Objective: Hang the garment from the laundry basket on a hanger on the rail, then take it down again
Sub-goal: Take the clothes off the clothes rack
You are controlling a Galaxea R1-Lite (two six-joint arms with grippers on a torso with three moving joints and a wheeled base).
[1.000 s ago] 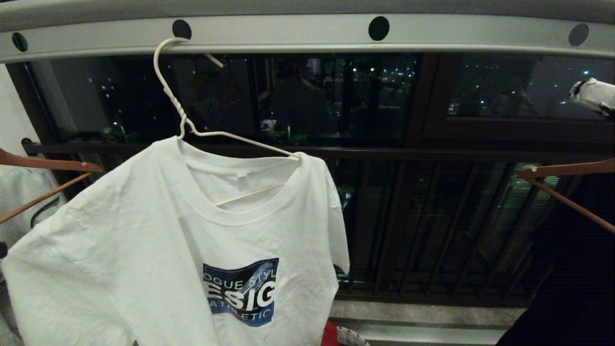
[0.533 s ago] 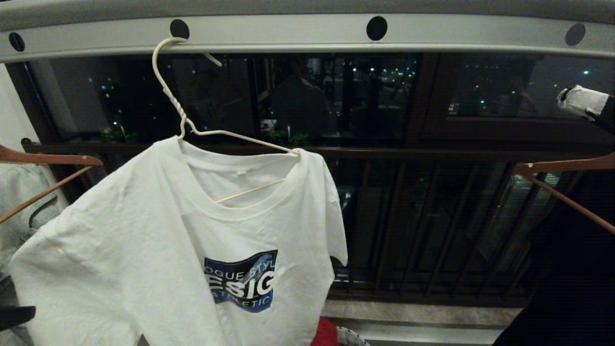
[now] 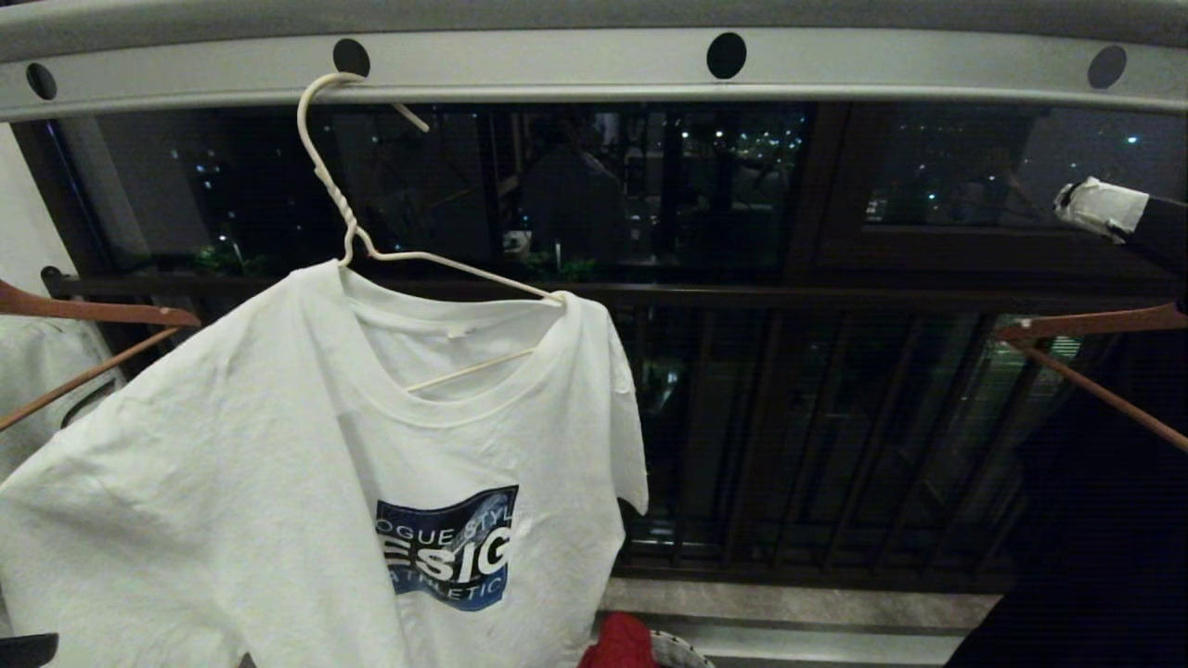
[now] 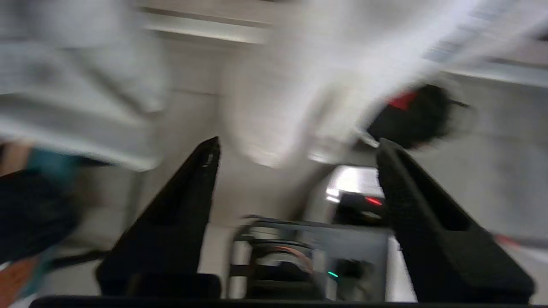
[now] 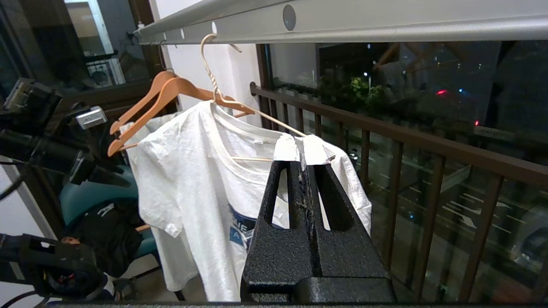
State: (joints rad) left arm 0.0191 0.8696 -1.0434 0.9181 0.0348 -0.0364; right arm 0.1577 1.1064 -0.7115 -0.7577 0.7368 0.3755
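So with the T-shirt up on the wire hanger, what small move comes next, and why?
Probably bring the left gripper, jaws apart and empty, down toward the shirt's lower left side. The T-shirt hangs crooked from the rail, both shoulders on the wire. The right gripper is shut, off to the right.

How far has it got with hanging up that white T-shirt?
Hanging looks done: the T-shirt sits on the white wire hanger, hooked over the grey rail. Nothing is held right now. The left gripper is to the left of the shirt with jaws apart and empty; the right gripper waits off to the side, jaws shut. Taking the shirt down is left.
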